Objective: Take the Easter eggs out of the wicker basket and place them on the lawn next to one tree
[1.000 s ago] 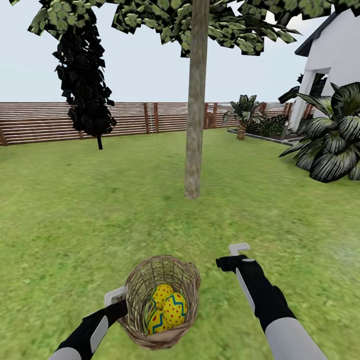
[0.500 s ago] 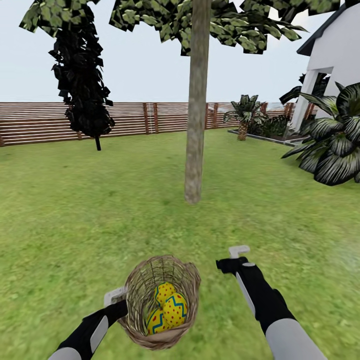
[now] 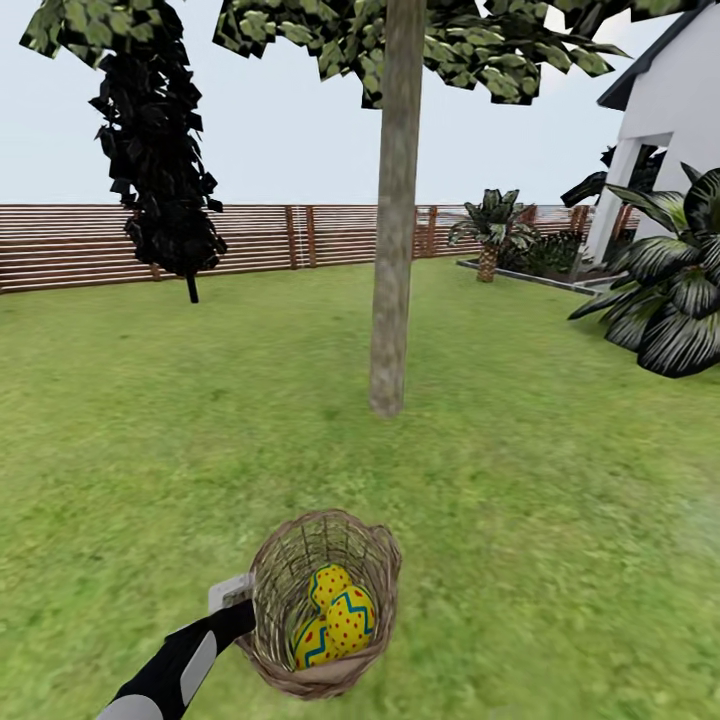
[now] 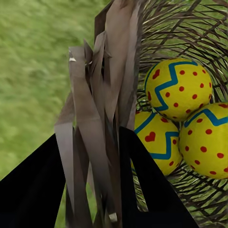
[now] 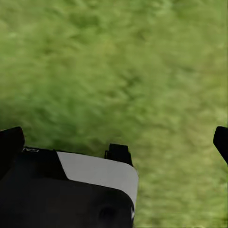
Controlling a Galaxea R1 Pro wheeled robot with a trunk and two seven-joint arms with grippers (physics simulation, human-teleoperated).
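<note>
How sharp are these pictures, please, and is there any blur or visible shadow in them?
Head view: crisp and evenly lit; the tree casts no clear shadow on the lawn. Left wrist view: the three Easter eggs and the wicker basket are sharp, the grass behind is soft. Right wrist view: the grass is blurred throughout.

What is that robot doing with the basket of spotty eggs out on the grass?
The robot is carrying the wicker basket with its left pincer, which is clamped on the basket's rim. All three Easter eggs are inside it, so none has been set down yet. Straight ahead on the lawn stands the tree with a pale trunk, which looks like where the eggs may go. The right pincer is open above the grass, holding nothing.
</note>
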